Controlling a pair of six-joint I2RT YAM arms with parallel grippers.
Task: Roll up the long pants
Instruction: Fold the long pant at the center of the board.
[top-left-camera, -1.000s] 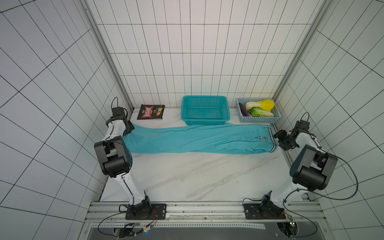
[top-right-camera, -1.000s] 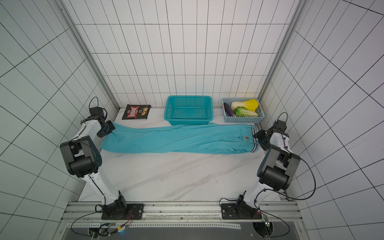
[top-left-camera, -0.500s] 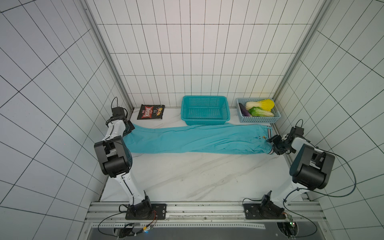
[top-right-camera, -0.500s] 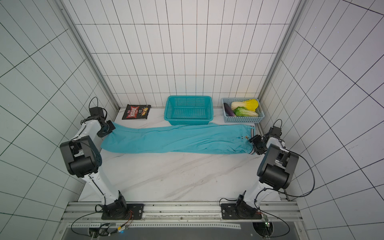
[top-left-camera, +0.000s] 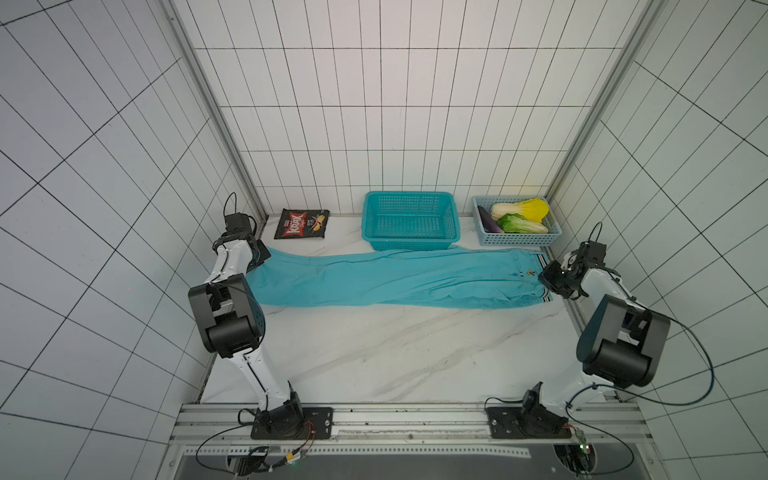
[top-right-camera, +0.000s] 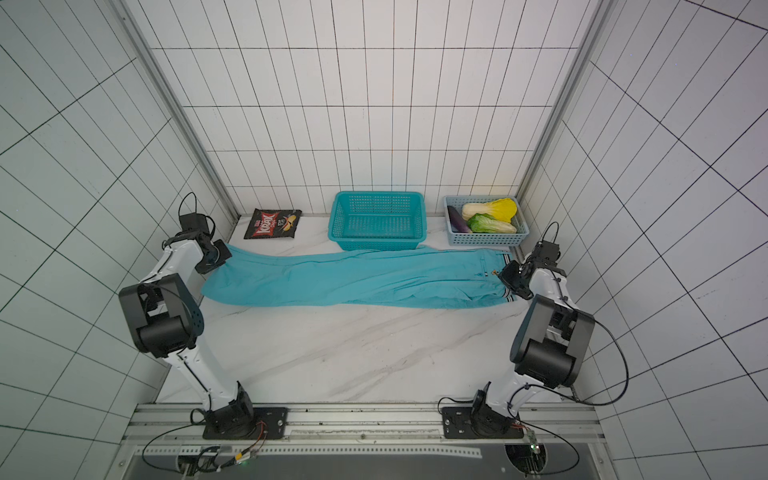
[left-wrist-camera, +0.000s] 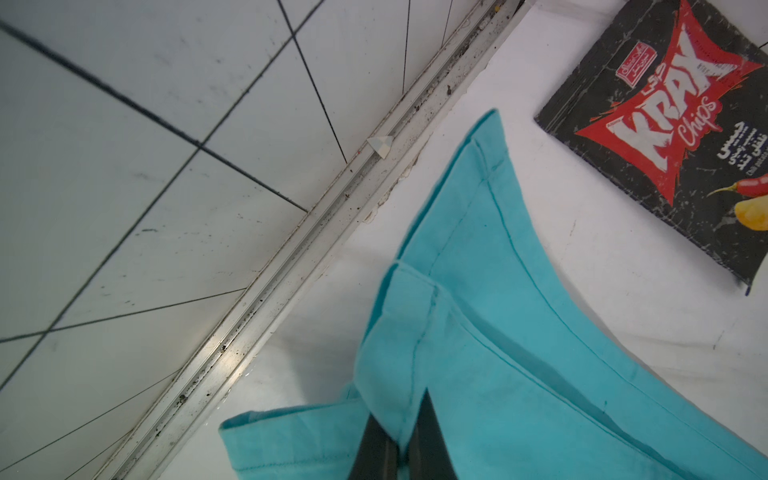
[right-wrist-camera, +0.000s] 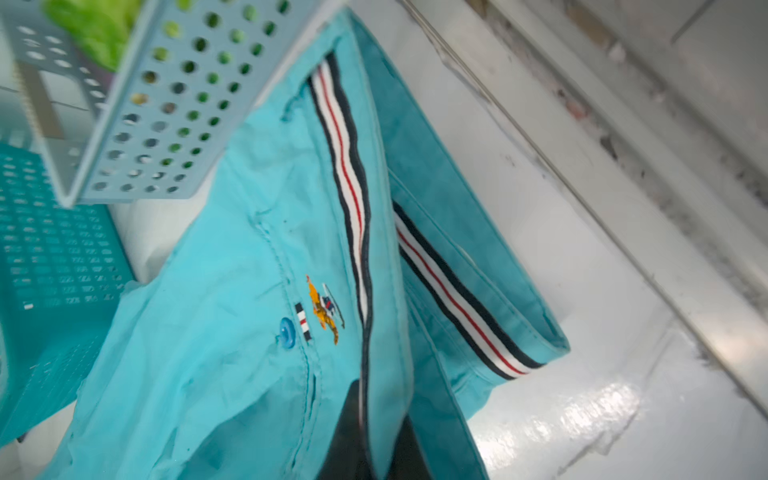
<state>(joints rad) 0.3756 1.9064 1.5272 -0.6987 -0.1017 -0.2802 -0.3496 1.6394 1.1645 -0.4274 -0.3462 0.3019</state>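
Observation:
The long pants (top-left-camera: 395, 276) (top-right-camera: 357, 276) lie stretched flat across the back of the white table, leg hems at the left, striped waistband at the right. My left gripper (top-left-camera: 259, 259) (left-wrist-camera: 399, 449) is shut on a leg hem, the teal cloth (left-wrist-camera: 457, 332) pinched between its dark fingers. My right gripper (top-left-camera: 546, 278) (right-wrist-camera: 376, 440) is shut on the waistband edge, next to the striped trim (right-wrist-camera: 349, 195) and the small blue button (right-wrist-camera: 286, 331). The waistband fold stands slightly off the table at the jaws.
A turquoise perforated basket (top-left-camera: 410, 220) stands just behind the pants' middle. A pale blue basket (top-left-camera: 517, 239) with vegetables sits at the back right, close to the waistband. A black chips bag (top-left-camera: 302, 223) (left-wrist-camera: 681, 124) lies at the back left. Tiled walls close in on both sides.
My right gripper shifted slightly at the waistband and closed on it. The left arm and the pants' leg end stayed still.

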